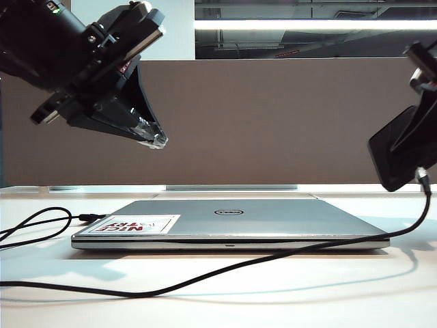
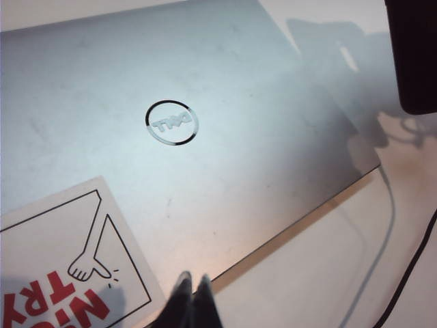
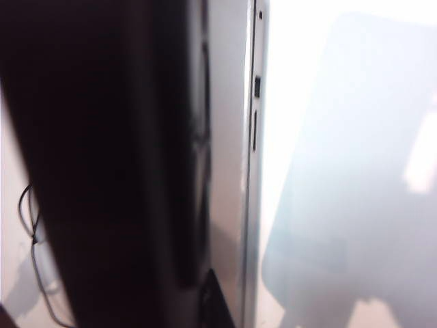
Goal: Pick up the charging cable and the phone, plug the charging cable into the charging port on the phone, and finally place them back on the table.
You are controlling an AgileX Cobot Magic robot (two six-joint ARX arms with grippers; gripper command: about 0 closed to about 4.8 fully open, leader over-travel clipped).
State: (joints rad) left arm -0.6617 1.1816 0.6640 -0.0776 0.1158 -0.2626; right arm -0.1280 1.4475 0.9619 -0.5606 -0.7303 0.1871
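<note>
The left gripper (image 1: 156, 140) hangs high in the air, over the left part of the laptop (image 1: 232, 222). Its arm comes in from the top corner and tips down, so the tips point down and toward the middle. The two fingers (image 2: 193, 301) are nearly shut with a small gap between them. Right under them is the edge of the laptop lid, next to the sticker (image 2: 61, 263) with red letters.

The right gripper (image 3: 208, 301) is up at the right side, past the laptop's right end. The pictures do not show its tips well, but they are closed, and the phone (image 1: 399, 154) is up in the air with it. The phone is tilted, with one end low. I cannot see just how the fingers pinch it. The charging cable (image 1: 225, 268) hangs from the low end of the phone. It drops to the table (image 1: 273, 301) and runs along it in front of the laptop, below both grippers, off to the left.
</note>
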